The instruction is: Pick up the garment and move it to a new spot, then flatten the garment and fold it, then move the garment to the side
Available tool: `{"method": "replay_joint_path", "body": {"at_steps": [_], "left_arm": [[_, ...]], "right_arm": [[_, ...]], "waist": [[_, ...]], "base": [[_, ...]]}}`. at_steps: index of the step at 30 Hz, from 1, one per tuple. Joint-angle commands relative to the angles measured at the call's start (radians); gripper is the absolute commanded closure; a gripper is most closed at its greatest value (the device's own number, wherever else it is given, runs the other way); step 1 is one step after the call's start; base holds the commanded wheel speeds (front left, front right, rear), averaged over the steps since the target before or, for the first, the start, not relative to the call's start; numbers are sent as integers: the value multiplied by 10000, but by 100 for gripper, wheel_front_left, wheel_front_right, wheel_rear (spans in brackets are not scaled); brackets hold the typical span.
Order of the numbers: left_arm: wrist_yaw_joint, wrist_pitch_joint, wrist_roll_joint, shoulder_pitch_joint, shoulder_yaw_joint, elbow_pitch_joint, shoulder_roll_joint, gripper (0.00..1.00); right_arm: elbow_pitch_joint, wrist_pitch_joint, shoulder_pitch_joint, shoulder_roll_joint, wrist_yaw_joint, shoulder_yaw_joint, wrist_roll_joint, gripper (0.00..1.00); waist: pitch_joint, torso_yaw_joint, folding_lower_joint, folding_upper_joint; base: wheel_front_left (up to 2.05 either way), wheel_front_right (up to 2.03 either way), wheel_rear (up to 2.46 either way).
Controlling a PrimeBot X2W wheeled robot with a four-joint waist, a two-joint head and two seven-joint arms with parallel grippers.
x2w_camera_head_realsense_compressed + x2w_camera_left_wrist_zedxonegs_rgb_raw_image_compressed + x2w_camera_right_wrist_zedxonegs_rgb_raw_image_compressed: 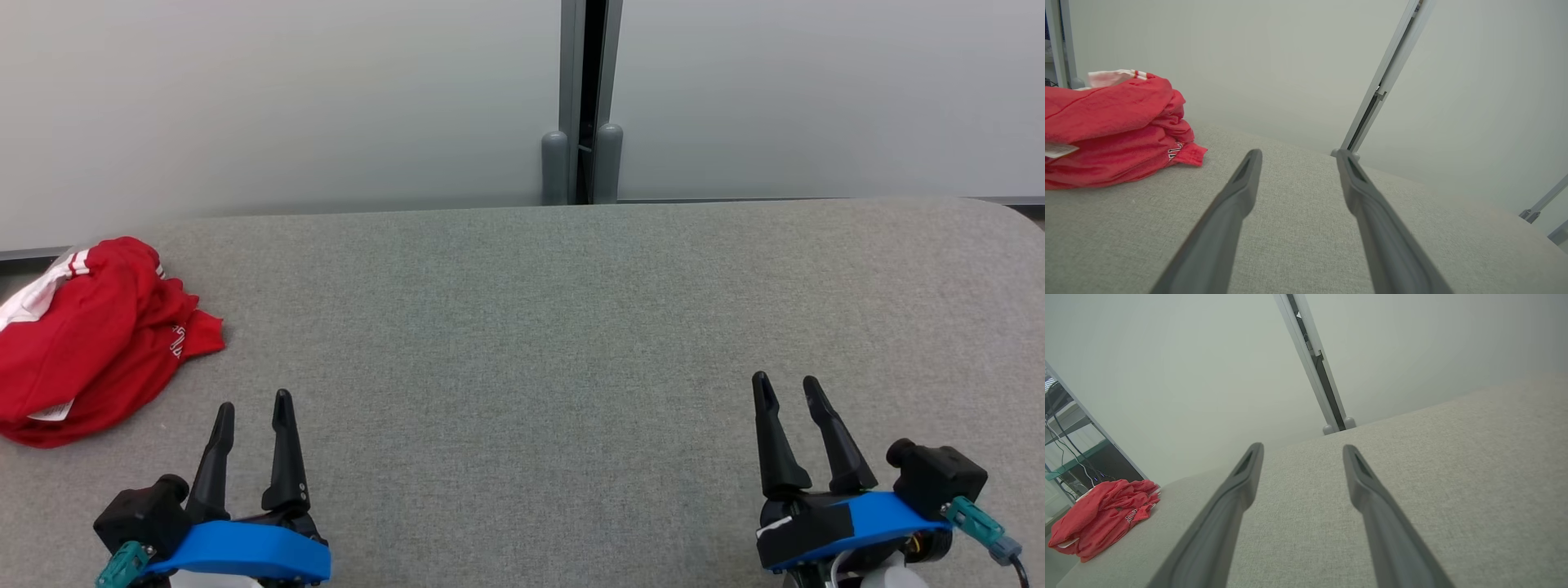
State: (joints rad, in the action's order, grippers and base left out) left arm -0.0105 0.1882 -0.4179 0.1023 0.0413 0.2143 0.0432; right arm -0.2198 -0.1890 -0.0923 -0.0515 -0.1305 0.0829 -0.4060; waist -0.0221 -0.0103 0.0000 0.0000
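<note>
Now starting pick-up step, facing red garment (90, 335) bunched at left edge of table (522, 327).
Hovering left claw (255, 400) and right claw (785, 378) spread apart, empty; likely needing left claw reaching over, pinching cloth.

The left jaws are two long, tapering black fingers (286, 457) on a bright blue bracket (245, 554), with two small screws at one finger's base. Beside them a black camera block (143, 514) carries a teal connector (122, 563). The right jaws match; a dark cable (1020, 572) leaves their teal plug (976, 518).
</note>
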Motion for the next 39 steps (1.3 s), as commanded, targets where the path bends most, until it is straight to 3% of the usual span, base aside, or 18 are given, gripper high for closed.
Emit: {"method": "replay_joint_path", "body": {"at_steps": [1, 39], "left_arm": [[46, 106, 281, 210, 36, -35, 66, 0], [268, 785, 2643, 238, 285, 366, 97, 0]], "right_arm": [[23, -93, -175, 3, -3, 31, 258, 0], [-518, -782, -301, 15, -2, 238, 2834, 0]], "waist": [[-8, -4, 0, 0], [15, -4, 0, 0]], "base": [[0, 0, 0], [0, 0, 0]]}}
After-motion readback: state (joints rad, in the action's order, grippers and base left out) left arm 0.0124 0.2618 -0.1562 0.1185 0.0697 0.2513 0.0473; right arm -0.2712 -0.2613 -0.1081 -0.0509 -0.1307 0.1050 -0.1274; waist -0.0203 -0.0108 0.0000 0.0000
